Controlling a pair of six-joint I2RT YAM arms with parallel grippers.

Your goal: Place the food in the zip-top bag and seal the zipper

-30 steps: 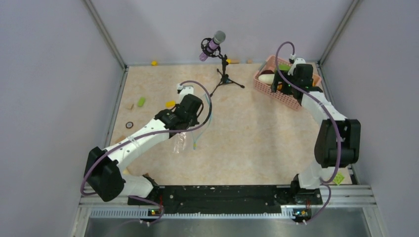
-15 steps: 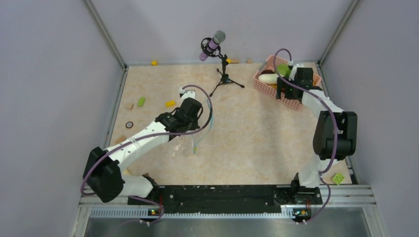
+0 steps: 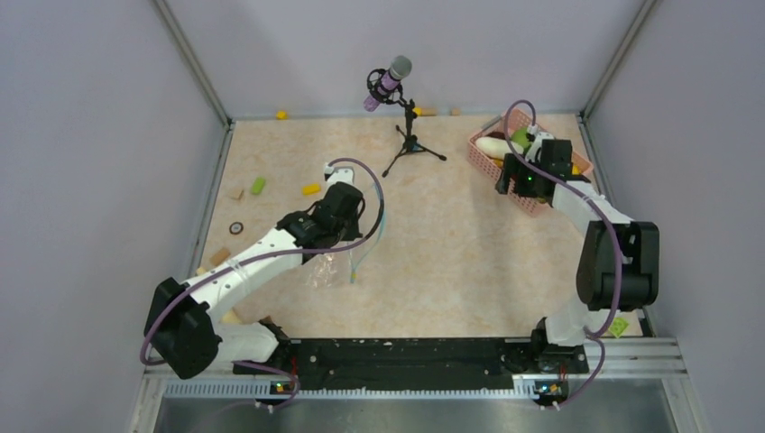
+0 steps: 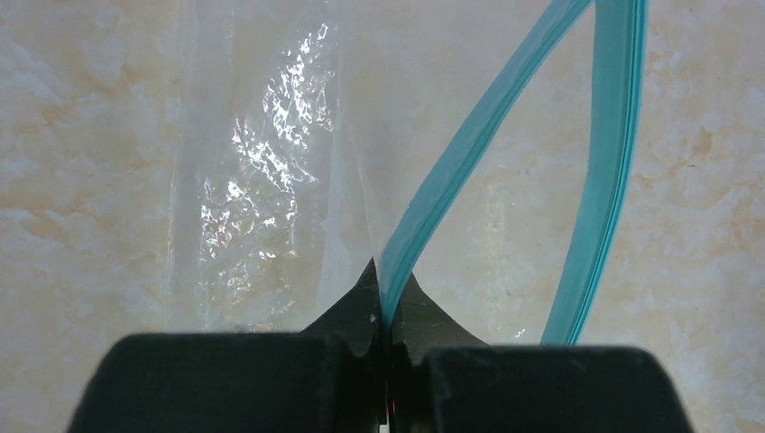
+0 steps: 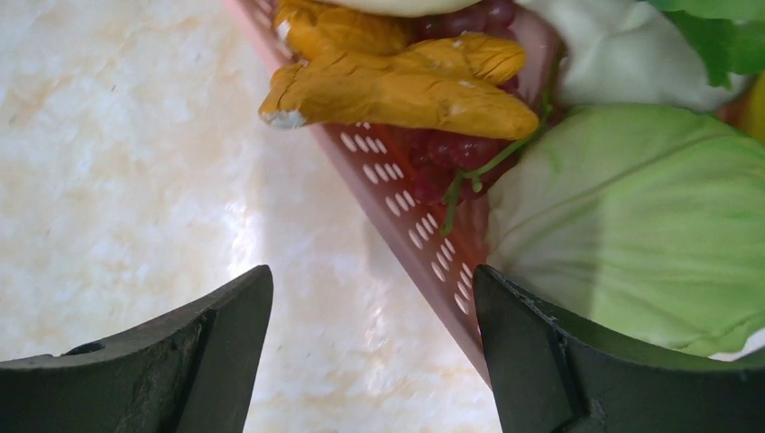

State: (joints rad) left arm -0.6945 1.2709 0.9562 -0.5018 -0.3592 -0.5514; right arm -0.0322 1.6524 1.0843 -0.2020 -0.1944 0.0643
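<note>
1. Your left end effector is pinched tight. Its two tips squeeze the blue zipper of the clear bag.
2. The zipper is not closed. From the pinch, one blue strip runs up and away. The other strip curves down beside it, so the mouth of the bag makes an open loop.
3. The shiny, crinkly part of the bag spreads out to one side of the pinch, over the pale surface.
4. In the top view, the bag sits just past the tip of the left end effector, in the left middle of the surface. You cannot tell from here if the bag is lifted or lying flat.
5. Your right end effector is wide open and holds nothing.
6. It sits across the wall of the pink basket. One finger is outside, over the bare surface. The other finger is inside, right beside the pale green cabbage. You cannot tell if that finger touches the cabbage.
7. The food is all in the basket. Near the cabbage lie an orange piece, dark red berries and some green leaves.
8. The basket is at the far right of the surface, well apart from the bag.
</note>
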